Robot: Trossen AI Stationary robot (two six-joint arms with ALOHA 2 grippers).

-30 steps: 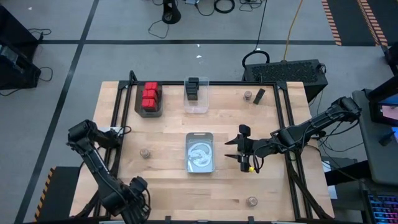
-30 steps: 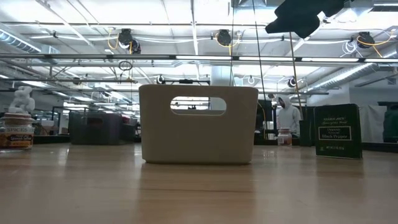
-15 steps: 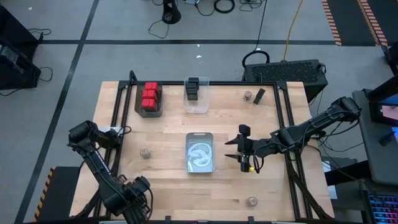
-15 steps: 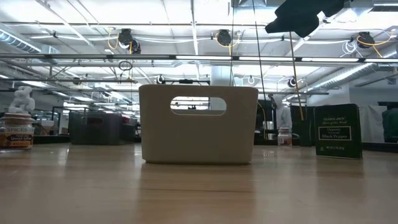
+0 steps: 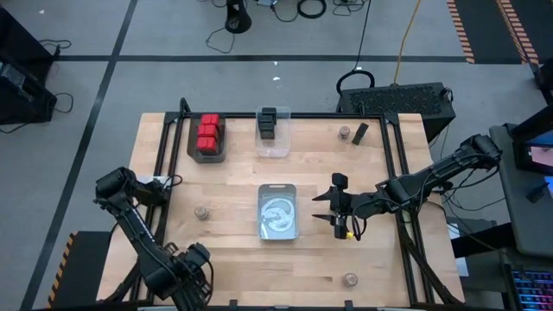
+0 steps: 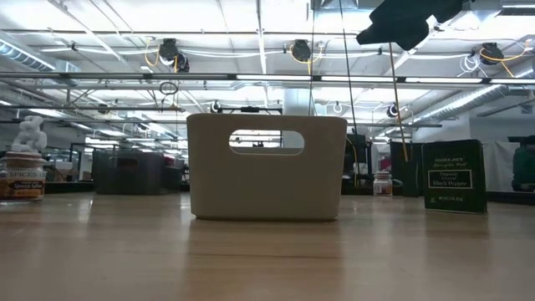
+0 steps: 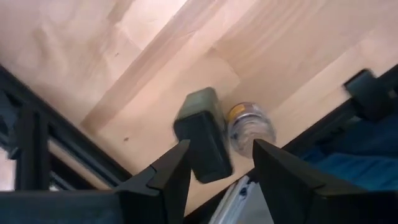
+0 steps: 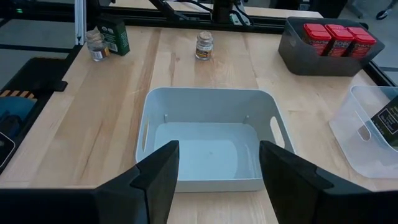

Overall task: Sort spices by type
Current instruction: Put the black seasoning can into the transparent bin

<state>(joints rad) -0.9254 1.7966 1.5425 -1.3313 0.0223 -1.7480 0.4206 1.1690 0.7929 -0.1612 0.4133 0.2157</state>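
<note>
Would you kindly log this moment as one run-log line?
left gripper: open, by wooden table edge | right gripper: open, empty, beside white plastic bin | red boxy spice containers: in dark tray | loose round jar: unsorted

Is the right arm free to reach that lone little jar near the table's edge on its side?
Probably yes. The right gripper hovers open beside the white tub, and the jar stands alone on bare wood nearby, with nothing between them.

White bin (image 5: 278,212) mid worktop (image 5: 233,259); behind it, red boxes (image 5: 207,133) in dark tray (image 5: 207,155) left, clear bin (image 5: 273,142) beside; jars (image 5: 201,212) left, front-right, back-right by black box (image 5: 360,132)
</note>
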